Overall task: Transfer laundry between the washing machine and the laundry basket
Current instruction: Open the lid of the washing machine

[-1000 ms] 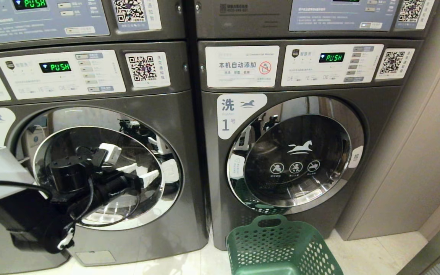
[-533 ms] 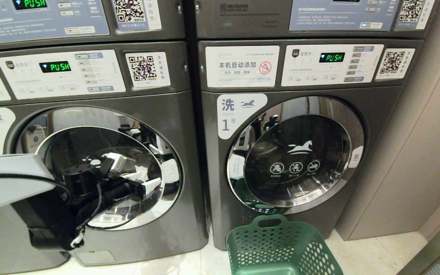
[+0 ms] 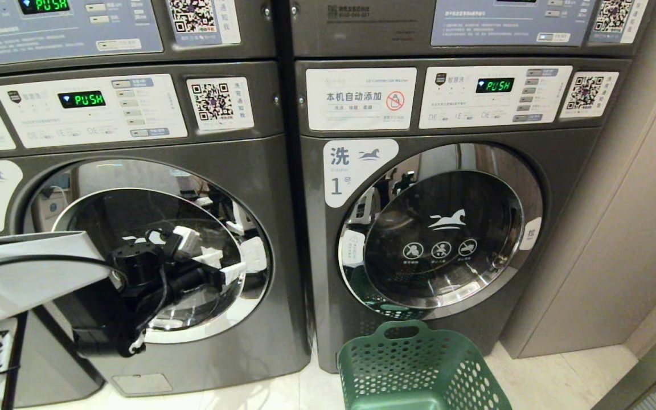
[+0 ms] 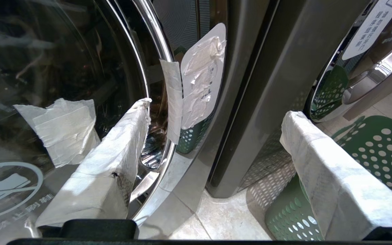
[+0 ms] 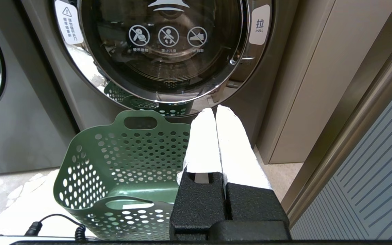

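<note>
The left hand (image 3: 214,263) is hovering in front of the closed glass door of the washing machine (image 3: 151,250) marked 2, near the door's right rim, with its white-wrapped fingers (image 4: 114,160) spread wide and gripping nothing. The right hand (image 5: 215,112) is hanging low on the right, its fingers pressed together and holding nothing, pointing toward the machine marked 1 (image 3: 447,228). The laundry basket (image 3: 419,370) is standing on the floor (image 3: 567,370), near the foot of that right machine. The laundry is showing in none of the views.
</note>
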Available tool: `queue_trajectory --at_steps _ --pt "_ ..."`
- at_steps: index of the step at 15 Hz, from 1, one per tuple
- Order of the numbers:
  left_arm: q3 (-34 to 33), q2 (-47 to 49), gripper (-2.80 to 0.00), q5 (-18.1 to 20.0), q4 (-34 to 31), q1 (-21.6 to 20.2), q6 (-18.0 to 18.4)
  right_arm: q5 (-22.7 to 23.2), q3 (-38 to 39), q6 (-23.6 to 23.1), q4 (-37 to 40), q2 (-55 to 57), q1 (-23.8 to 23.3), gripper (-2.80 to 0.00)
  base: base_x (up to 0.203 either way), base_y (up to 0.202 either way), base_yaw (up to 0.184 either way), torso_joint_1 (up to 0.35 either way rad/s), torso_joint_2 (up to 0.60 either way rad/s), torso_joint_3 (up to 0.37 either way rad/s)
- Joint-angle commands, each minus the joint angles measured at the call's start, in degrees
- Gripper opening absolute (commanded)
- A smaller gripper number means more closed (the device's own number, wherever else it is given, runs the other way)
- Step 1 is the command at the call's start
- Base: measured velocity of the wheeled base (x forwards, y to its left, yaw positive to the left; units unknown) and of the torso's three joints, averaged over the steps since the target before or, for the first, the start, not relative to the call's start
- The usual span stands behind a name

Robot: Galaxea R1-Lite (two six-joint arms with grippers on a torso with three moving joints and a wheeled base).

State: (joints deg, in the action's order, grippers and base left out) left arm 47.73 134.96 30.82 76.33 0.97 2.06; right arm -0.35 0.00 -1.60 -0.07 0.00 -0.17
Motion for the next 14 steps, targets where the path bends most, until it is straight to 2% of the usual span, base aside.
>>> queue_trajectory --at_steps 1,6,10,14 --pt "1.2 1.4 0.0 0.5 0.4 0.5 0.0 0.0 0.0 -0.1 0.0 0.1 0.0 -2.8 0.0 0.0 0.0 0.0 0.0 0.0" --pt "3.8 3.3 0.0 0.5 0.3 1.7 0.1 0.0 0.0 0.0 0.0 0.1 0.0 -2.8 0.0 0.0 0.0 0.0 0.0 0.0" --pt "8.4 5.7 0.0 0.1 -1.5 2.8 0.4 0.0 0.0 -0.1 0.0 0.1 0.0 -2.8 0.0 0.0 0.0 0.0 0.0 0.0" --pt "9.2 7.0 0.0 -0.2 -1.5 3.3 0.4 0.0 0.0 -0.1 0.0 0.1 0.0 -2.8 0.0 0.0 0.0 0.0 0.0 0.0"
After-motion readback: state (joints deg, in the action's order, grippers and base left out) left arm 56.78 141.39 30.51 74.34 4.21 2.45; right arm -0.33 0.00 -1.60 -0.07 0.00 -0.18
